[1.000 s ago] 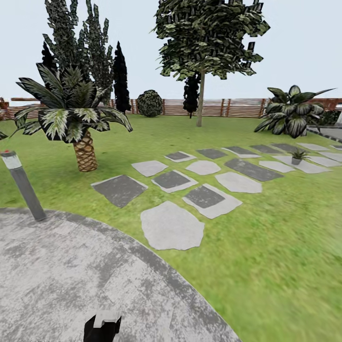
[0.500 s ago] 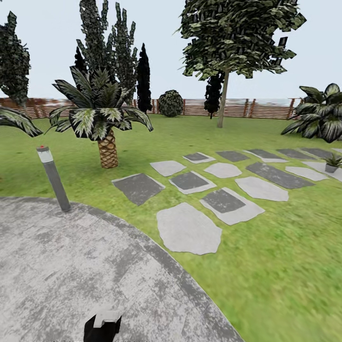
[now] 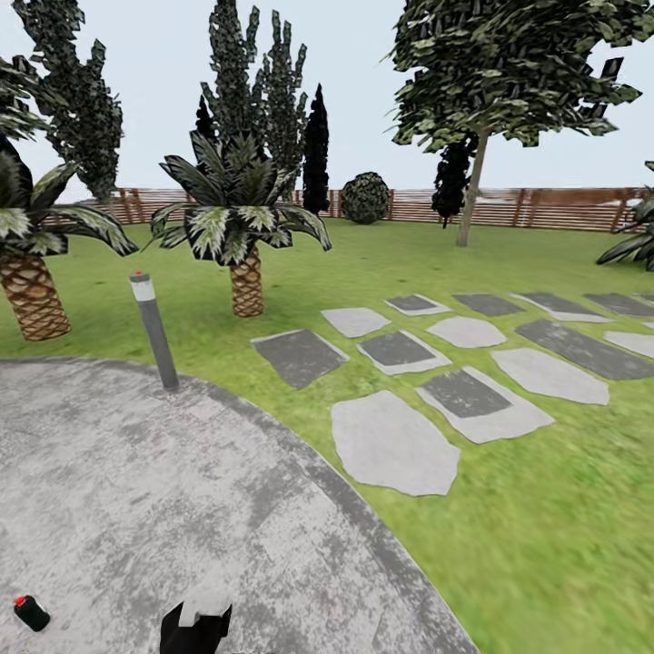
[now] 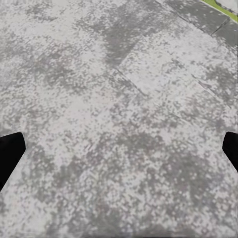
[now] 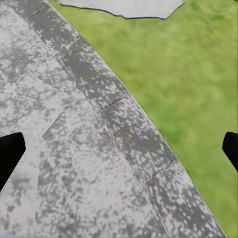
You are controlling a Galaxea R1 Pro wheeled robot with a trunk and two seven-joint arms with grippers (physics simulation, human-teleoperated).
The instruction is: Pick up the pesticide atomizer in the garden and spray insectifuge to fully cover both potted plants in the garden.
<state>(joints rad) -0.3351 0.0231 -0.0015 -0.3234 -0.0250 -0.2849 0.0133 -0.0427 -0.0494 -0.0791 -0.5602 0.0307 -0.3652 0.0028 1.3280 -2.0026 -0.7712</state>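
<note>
The pesticide atomizer [image 3: 30, 613], a tiny dark bottle with a red tip, lies on the grey paved circle [image 3: 136, 490] at the head view's lower left corner. Both potted plants and any insectifuge specks are out of view. My left gripper [image 4: 119, 151] is open over bare mottled paving, its dark fingertips [image 4: 9, 151] wide apart with nothing between them. Open too, my right gripper [image 5: 119, 151] hangs over the circle's curved edge, where paving meets the lawn [image 5: 188, 74]. A dark part of my body [image 3: 195, 629] shows at the head view's bottom edge.
A grey bollard lamp [image 3: 154, 331] stands at the circle's far rim. Flat stepping stones [image 3: 392, 445] run off to the right across the lawn [image 3: 527, 545]. Two striped-leaf palms [image 3: 238, 218] [image 3: 32, 227], trees and a slatted wooden fence [image 3: 545, 209] stand behind.
The camera has turned left, so the whole scene slid right. The small plant by the far stones left the right edge; the atomizer and a second palm came into view at left.
</note>
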